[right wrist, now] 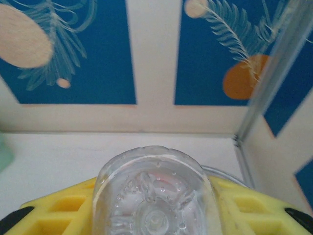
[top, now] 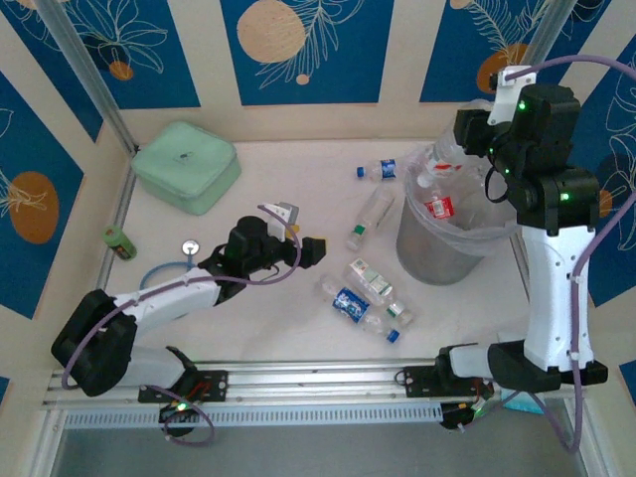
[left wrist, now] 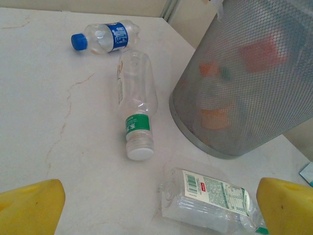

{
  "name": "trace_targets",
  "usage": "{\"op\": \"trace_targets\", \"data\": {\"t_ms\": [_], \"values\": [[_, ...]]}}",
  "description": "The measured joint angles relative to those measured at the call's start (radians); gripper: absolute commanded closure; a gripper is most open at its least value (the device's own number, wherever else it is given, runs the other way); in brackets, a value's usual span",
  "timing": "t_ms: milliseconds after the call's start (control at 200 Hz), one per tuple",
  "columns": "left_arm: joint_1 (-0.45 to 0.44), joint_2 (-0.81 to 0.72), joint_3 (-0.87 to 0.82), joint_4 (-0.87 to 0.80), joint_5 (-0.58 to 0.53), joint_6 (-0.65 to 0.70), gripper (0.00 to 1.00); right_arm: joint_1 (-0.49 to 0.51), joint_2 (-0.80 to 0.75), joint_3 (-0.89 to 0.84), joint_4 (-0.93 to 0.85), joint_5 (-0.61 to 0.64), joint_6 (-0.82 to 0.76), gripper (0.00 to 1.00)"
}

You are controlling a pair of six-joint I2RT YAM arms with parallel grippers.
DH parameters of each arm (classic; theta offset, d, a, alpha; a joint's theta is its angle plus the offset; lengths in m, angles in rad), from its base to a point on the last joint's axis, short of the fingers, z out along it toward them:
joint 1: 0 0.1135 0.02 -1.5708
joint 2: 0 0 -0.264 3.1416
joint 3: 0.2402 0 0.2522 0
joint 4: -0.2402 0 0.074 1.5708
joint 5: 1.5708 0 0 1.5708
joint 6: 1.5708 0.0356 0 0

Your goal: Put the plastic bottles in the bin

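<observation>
Left gripper point(top: 301, 235) in the overhead view sits about mid-frame, low over the table point(top: 278, 338), jaws spread wide with nothing between them. My right gripper point(top: 465, 142) is up at the upper right, above the bin point(top: 437, 260), pinching a clear bottle point(top: 437, 164) that hangs over the rim. Inside the bin there's a red-label bottle point(top: 440, 207). Loose on the table, left of the bin: a blue-label bottle point(top: 378, 171) near the top, a green-label bottle point(top: 370, 219) below it, and a little cluster of two bottles point(top: 368, 298) lower down, just right of my left gripper. The mint-green case point(top: 186, 164) is at the upper left, with a small green can point(top: 119, 241) below it at the left edge.

Left wrist cam: yellow fingertips point(left wrist: 29, 205) poke in at both bottom corners, wide apart and gripping nothing. Between them, nearer the right one, lies a white-label bottle point(left wrist: 210, 198). Above that is the green-label one with a white cap point(left wrist: 136, 103), and the blue-capped one point(left wrist: 105, 38) lies at the top. The mesh bin fills the right side point(left wrist: 244, 83), with blurry orange and red shapes inside.

Right wrist cam: my yellow fingers point(right wrist: 63, 210) squeeze the clear bottle's base point(right wrist: 154, 196) at bottom centre, with the blue patterned wall point(right wrist: 83, 58) behind.
</observation>
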Motion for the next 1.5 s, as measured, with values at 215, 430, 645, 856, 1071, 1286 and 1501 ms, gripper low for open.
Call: {"op": "trace_targets", "data": {"t_ms": [215, 430, 645, 856, 1071, 1286, 1501], "values": [[0.0, 0.037, 0.0, 0.016, 0.001, -0.016, 0.0, -0.05, 0.035, -0.042, -0.074, -0.004, 0.0, 0.95], [0.0, 0.09, 0.0, 0.032, 0.017, -0.027, 0.0, -0.05, 0.072, -0.166, -0.117, -0.024, 0.004, 0.95], [0.0, 0.117, 0.01, 0.061, 0.029, -0.041, 0.0, -0.05, 0.106, -0.34, -0.116, -0.036, 0.028, 0.95], [0.0, 0.15, 0.029, 0.092, 0.043, -0.053, 0.0, -0.063, 0.117, -0.465, -0.042, -0.039, 0.056, 0.89], [0.0, 0.162, 0.037, 0.099, 0.06, -0.061, 0.0, -0.08, 0.117, -0.501, 0.01, -0.086, 0.079, 0.76], [0.0, 0.163, 0.037, 0.099, 0.061, -0.068, 0.0, -0.095, 0.112, -0.473, -0.04, -0.187, 0.129, 0.21], [0.0, 0.163, 0.037, 0.099, 0.068, -0.072, 0.0, -0.101, 0.103, -0.332, -0.141, -0.226, 0.159, 0.12]]}}
